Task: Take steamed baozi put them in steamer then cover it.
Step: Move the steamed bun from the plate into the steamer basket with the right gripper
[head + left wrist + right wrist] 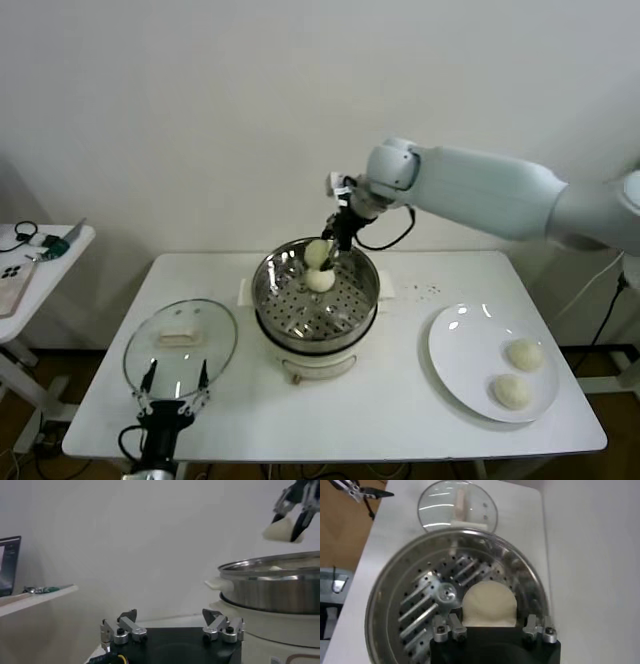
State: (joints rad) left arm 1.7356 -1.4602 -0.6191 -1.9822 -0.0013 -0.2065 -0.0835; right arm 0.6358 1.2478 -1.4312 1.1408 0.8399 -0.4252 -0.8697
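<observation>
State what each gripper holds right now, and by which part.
The right gripper pinches one baozi by its upper sides, above the steamer. The left gripper, open near the glass lid, holds nothing.

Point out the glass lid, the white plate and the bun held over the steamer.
glass lid (180,345), head view, middle of the glass dome.
white plate (462,345), head view, bare left part of the plate.
held bun (317,254), head view, middle of the bun above the steamer.
</observation>
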